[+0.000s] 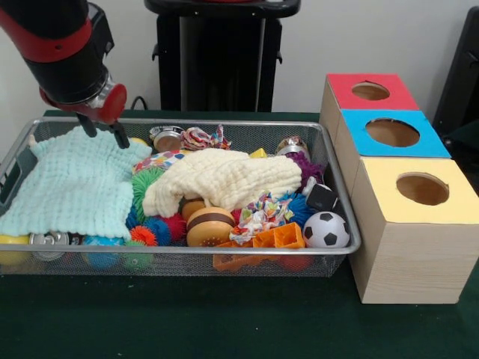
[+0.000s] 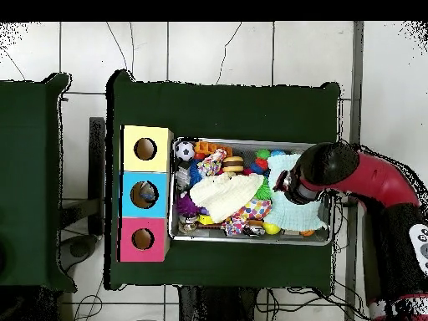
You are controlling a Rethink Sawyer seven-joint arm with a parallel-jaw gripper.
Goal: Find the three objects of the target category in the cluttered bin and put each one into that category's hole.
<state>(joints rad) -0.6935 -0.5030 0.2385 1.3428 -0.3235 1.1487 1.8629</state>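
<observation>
The red and black gripper (image 1: pixel 105 133) has its fingers slightly apart above the pale green muslin cloth (image 1: pixel 71 187) in the wire mesh bin (image 1: pixel 340 217).

From my station, front view: the silver wire-mesh bin (image 1: pixel 340 196) sits left of three stacked-in-row wooden boxes (image 1: pixel 408 224). In it, the pale-green cloth (image 1: pixel 71 187) lies left, the cream cloth (image 1: pixel 224 179) centre, the small soccer ball (image 1: pixel 326 229) right-front.

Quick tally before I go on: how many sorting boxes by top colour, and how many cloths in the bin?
Red-topped box: 1
Blue-topped box: 1
Yellow-topped box: 1
Pale green cloth: 1
Cream cloth: 1
Total: 5
</observation>
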